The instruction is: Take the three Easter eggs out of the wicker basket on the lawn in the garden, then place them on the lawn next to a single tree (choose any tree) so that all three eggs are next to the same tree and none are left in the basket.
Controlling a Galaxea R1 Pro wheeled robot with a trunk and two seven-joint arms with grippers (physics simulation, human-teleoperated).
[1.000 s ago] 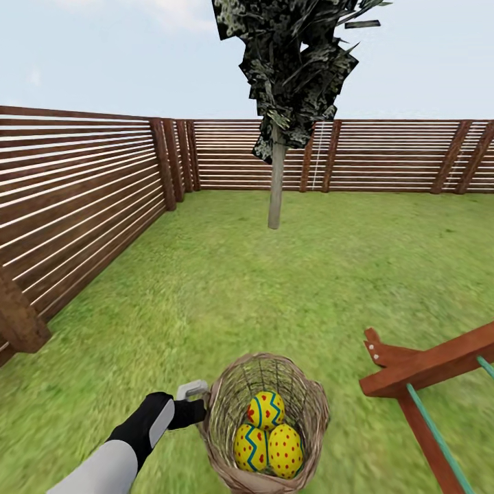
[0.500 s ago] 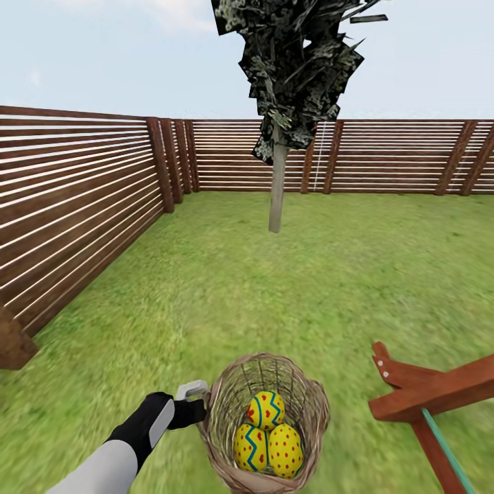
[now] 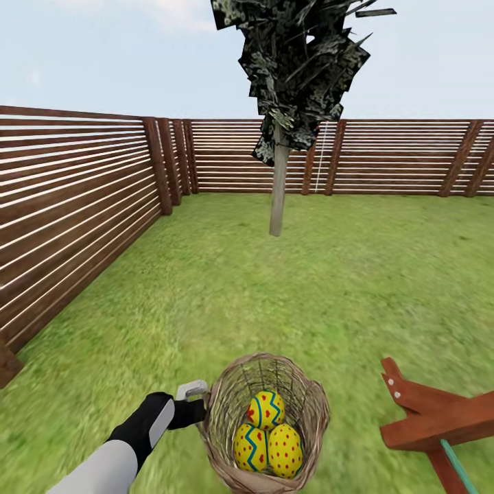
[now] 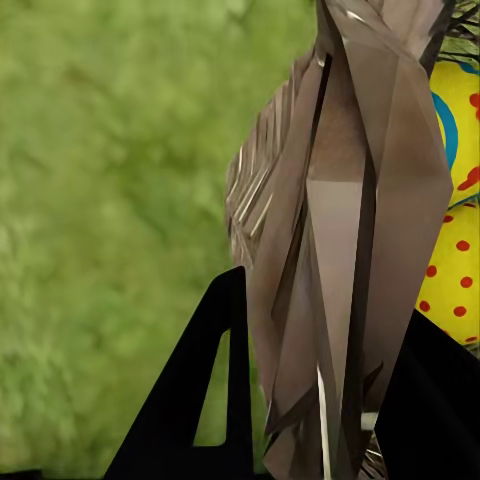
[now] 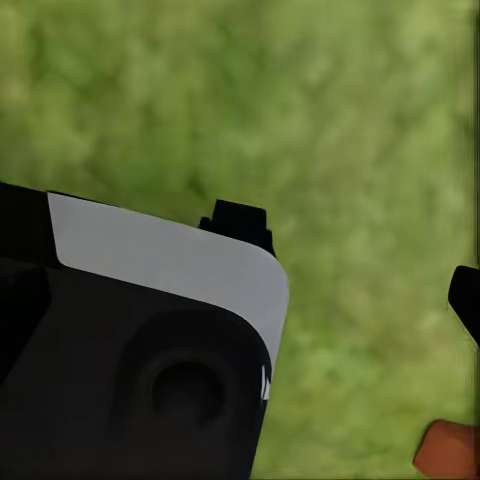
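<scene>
Wicker basket (image 3: 264, 425) held off the lawn (image 3: 274, 295), mouth tilted up and away from the robot, three Easter eggs (image 3: 267, 436) clustered inside, their long axes roughly upright. Left tool (image 3: 199, 410) clamps the basket's rim; the left wrist view shows its fingers (image 4: 200, 400) straddling the weave. Tree (image 3: 278, 192) upright, ahead on the open lawn, well short of the fence (image 3: 75, 206). Right tool (image 5: 350, 270): state cannot be told.

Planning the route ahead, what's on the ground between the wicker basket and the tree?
Only bare lawn lies between the wicker basket and the tree, as the head view shows.
</scene>
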